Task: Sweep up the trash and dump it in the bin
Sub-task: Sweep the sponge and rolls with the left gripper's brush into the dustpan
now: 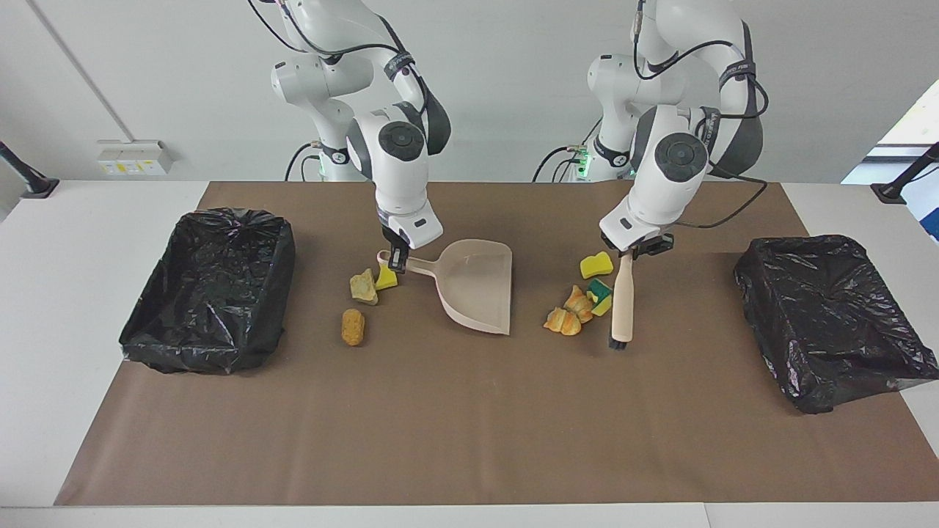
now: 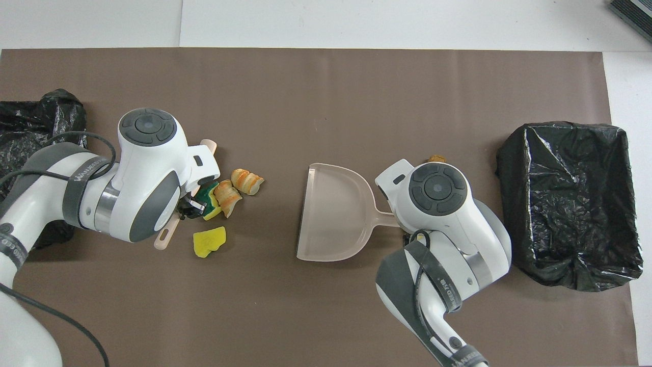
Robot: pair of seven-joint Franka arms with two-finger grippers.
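The left gripper [image 1: 622, 253] has its jaws pinched on the upper end of the brush [image 1: 622, 301], whose wooden handle slants down to dark bristles on the brown mat [image 1: 469, 411] that covers the bench. Just beside the brush lie two croissant pieces [image 1: 563, 314] and a green-and-yellow sponge bit [image 1: 600, 295], bunched and touching each other. A plain yellow sponge piece [image 1: 596, 265] sits a little nearer the robots, apart from that bunch.

The right gripper [image 1: 397, 257] has its jaws pinched on the handle of the dustpan [image 1: 477, 284], which lies flat on the mat, its open mouth turned toward the bunch with a bare gap between. Toward the right arm's end, near the dustpan handle, lie a yellow sponge wedge [image 1: 386, 276], a beige rocky chunk [image 1: 363, 287] and a brown bread lump [image 1: 353, 326]. A black-lined bin [image 1: 213, 290] stands at that end and a second bin [image 1: 836, 315] at the other.

The trash looks light and mostly soft, so I judge it will roll or skid under the bristles rather than resist; it is better pushed broadside with low strokes than picked up.
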